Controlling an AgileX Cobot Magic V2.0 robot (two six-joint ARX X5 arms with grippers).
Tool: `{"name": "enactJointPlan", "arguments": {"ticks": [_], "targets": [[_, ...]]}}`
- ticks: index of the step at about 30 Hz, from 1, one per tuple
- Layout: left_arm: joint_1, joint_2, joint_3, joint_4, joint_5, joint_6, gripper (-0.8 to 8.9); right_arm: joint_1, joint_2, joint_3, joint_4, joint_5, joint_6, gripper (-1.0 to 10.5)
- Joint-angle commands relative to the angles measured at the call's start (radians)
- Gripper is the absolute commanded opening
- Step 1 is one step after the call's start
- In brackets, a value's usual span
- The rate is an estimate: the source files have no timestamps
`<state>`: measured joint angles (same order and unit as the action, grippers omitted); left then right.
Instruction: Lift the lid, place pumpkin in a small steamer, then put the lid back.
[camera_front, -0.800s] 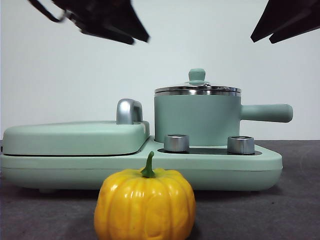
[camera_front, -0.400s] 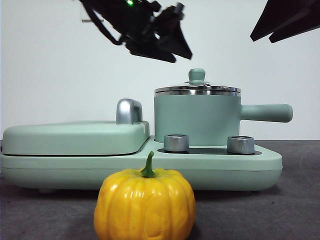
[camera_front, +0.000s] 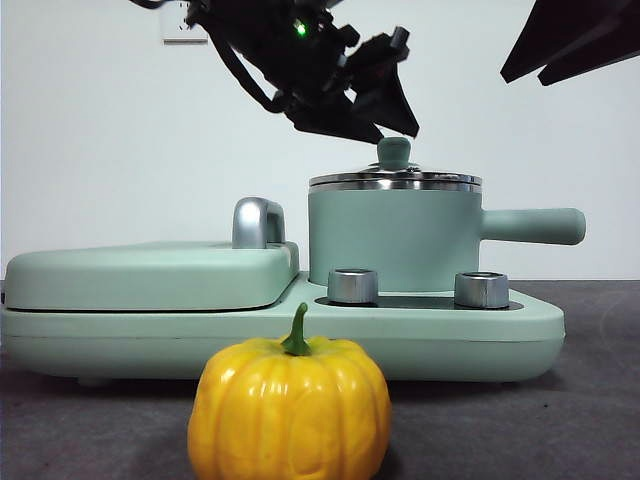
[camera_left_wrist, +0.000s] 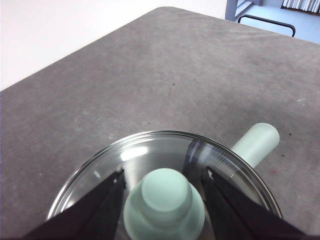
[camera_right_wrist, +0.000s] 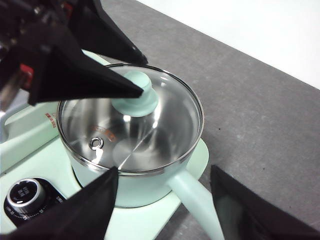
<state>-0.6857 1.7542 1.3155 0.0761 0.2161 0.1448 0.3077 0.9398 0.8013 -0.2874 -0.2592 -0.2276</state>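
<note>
Front view: left gripper (camera_front: 396, 128) hangs just above the knob (camera_front: 393, 153) of the lid (camera_front: 395, 181), tips pointing down toward it; contact cannot be judged here. Lid sits flat on the steamer (camera_front: 394, 240), which stands on the cooker base (camera_front: 520, 335), handle sticking out sideways. Two silver dials (camera_front: 353, 285) in front of the steamer. Flat green cover (camera_front: 150, 272) with chrome handle (camera_front: 257, 222) beside the steamer. Pumpkin (camera_front: 290, 408) sits on the table in front of the base, well apart from the steamer, stem up. Right gripper (camera_front: 575, 40) shows only as a dark tip at a top corner, waiting.

Left wrist view: jaws spread, one on each side of the knob (camera_left_wrist: 164, 206), a narrow gap visible on both sides, so nothing is pinched. Glass lid (camera_left_wrist: 150, 157) beneath; steamer handle (camera_left_wrist: 255, 144) pokes out past its rim. Grey table (camera_left_wrist: 150, 75) beyond.

Right wrist view: right gripper (camera_right_wrist: 162, 205) has its jaws wide apart, holding nothing, off to the handle side of the steamer (camera_right_wrist: 145, 187). Through the lid (camera_right_wrist: 131, 120) the steamer looks to hold nothing. Left gripper (camera_right_wrist: 131, 75) straddles the knob (camera_right_wrist: 137, 97).

Against half a second ago: left gripper has moved down and across toward the knob; pumpkin, lid, steamer and right gripper unchanged
</note>
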Motion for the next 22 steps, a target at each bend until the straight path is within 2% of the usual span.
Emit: {"name": "enactJointPlan", "arguments": {"ticks": [1,7,10,14,15,16,22], "targets": [[-0.011,0.033,0.022,0.021,0.006,-0.004,2.50,0.005,0.006,0.020,0.009,-0.003,0.014,2.9],[-0.012,0.040,0.022,0.013,0.006,-0.004,2.32,0.005,0.006,0.020,0.009,-0.003,0.014,2.9],[-0.012,0.040,0.022,0.002,0.006,-0.004,1.37,0.005,0.006,0.020,0.009,-0.003,0.014,2.9],[-0.012,0.040,0.022,-0.030,0.006,0.000,0.89,0.005,0.006,0.020,0.009,-0.003,0.014,2.9],[-0.012,0.040,0.022,-0.037,0.006,0.000,0.27,0.005,0.006,0.020,0.009,-0.003,0.015,2.9],[-0.012,0.040,0.022,-0.042,0.006,0.000,0.06,0.005,0.006,0.020,0.009,-0.003,0.015,2.9],[-0.012,0.038,0.024,-0.038,0.005,0.011,0.06,0.005,0.006,0.020,0.009,-0.003,0.015,2.9]]}}
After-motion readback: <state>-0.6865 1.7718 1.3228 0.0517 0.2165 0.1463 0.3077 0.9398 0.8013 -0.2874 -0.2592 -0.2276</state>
